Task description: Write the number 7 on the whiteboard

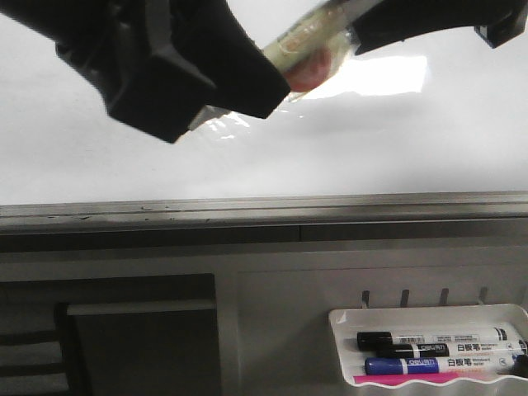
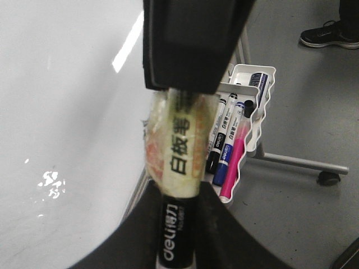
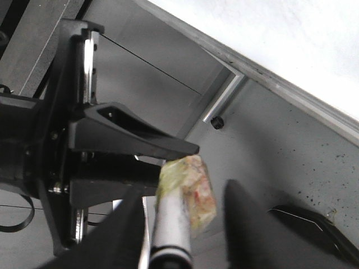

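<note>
Front view: both arms meet at the top of the frame, before the whiteboard (image 1: 247, 157), whose grey rail crosses mid-frame. Between them lies a marker (image 1: 307, 51) wrapped in yellowish tape, tilted from lower left to upper right.

The left gripper (image 1: 239, 87) occupies the upper left; the right gripper (image 1: 363, 33) reaches in from the upper right. I read this as a two-handed hold, probably so one arm steadies the body while the other pulls the cap or hands the pen over; which of these it is I cannot tell.

Left wrist view: the left jaws are closed on the marker's black lower barrel, and the taped section runs up into the dark mass of the other arm.

Right wrist view: the right fingers (image 3: 247, 224) flank the barrel at the bottom of the frame. They appear to stand slightly off it, but contact is unclear, so I cannot call those jaws open or closed.

The board surface visible here carries glare only. No 7 is drawn on it, so I judge that writing has not begun.

A tray (image 1: 342, 318) at the lower right of the front view holds spare markers (image 1: 429, 351), untouched.
</note>
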You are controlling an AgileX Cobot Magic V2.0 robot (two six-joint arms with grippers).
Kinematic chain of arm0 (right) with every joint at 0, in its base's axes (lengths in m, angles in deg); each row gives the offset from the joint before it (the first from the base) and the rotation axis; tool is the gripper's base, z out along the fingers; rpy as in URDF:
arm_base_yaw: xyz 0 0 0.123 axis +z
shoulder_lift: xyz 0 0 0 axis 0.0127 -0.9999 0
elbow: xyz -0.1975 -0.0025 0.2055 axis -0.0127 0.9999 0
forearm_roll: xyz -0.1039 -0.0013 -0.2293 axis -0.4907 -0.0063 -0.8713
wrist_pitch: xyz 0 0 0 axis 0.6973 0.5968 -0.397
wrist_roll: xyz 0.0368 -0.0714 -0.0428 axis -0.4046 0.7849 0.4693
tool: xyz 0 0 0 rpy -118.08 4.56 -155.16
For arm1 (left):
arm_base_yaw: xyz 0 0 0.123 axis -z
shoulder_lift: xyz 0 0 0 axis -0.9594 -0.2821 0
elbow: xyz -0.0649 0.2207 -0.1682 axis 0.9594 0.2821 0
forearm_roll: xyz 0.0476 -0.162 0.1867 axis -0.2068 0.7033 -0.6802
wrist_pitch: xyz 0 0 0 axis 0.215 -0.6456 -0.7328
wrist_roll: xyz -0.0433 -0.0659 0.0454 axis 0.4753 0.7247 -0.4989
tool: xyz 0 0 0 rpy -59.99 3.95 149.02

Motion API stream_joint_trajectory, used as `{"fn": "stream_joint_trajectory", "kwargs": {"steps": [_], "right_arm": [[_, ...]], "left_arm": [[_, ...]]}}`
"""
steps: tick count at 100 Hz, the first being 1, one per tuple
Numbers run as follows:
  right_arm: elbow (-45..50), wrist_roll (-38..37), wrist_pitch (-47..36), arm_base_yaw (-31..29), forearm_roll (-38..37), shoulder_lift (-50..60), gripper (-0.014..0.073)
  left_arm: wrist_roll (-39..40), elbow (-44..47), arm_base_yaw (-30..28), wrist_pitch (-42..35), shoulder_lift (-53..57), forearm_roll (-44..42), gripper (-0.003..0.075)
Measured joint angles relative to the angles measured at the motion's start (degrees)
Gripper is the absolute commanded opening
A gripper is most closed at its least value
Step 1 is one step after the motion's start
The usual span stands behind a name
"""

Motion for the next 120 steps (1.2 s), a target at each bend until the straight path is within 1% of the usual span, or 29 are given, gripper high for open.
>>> {"fn": "stream_joint_trajectory", "kwargs": {"steps": [8,14,16,23,26,28,33,38,42,53,60,74,88,100,112,120], "right_arm": [[-0.08,1.09,0.49,0.00,0.54,0.00,-0.0064],[-0.13,1.49,0.61,0.00,0.55,0.00,-0.0069],[-0.13,1.52,0.61,0.00,0.55,0.00,-0.0069],[-0.13,1.67,0.61,0.00,0.65,0.00,-0.0069],[-0.13,1.67,0.61,0.00,0.64,0.00,-0.0069],[-0.13,1.67,0.61,0.00,0.64,0.00,-0.0066],[-0.13,1.78,0.20,0.00,0.54,0.00,-0.0062],[-0.13,1.91,-0.40,0.00,0.54,0.00,-0.0062],[-0.13,1.91,-1.01,0.00,0.43,0.00,-0.0062],[-0.13,2.16,-3.14,0.00,-0.30,0.33,-0.0062],[-0.13,2.39,-5.39,0.00,-0.91,1.54,-0.0062],[0.47,2.50,-12.06,0.00,-1.16,5.89,-0.0062],[4.23,2.80,-21.23,0.00,-0.94,11.53,-0.0062],[7.99,6.88,-28.05,0.00,1.68,15.40,-0.0062],[8.89,12.73,-30.98,0.00,6.58,16.48,-0.0062],[8.99,16.05,-33.12,0.00,10.06,16.19,-0.0062]], "left_arm": [[0.00,0.00,0.00,-0.51,-0.11,-0.10,-0.0017],[0.00,0.00,0.00,-0.64,-0.11,-0.10,0.0013],[0.00,0.00,0.00,-0.64,-0.11,-0.10,0.0035],[0.00,0.00,0.00,-0.64,-0.20,-0.10,0.0143],[0.00,0.00,0.00,-0.72,-0.20,-0.10,0.0212],[0.00,0.00,0.00,-0.72,-0.20,-0.10,0.0242],[0.00,0.00,0.00,-1.08,-0.20,0.39,0.0360],[0.00,0.00,-0.32,-1.36,-0.20,0.84,0.0439],[0.00,0.00,-0.84,-1.61,-0.09,1.59,0.0474],[0.00,0.00,-3.61,-2.11,0.79,4.70,0.0469],[0.00,0.00,-6.69,-2.25,1.87,7.58,0.0452],[0.00,0.00,-15.35,-2.38,4.26,17.11,0.0411],[0.00,0.24,-24.70,-2.26,6.42,24.71,0.0386],[0.00,1.28,-30.60,-2.26,8.41,26.56,0.0386],[0.00,2.66,-34.08,-2.26,10.18,26.87,0.0386],[0.00,3.20,-35.42,-2.26,10.75,26.92,0.0386]]}}
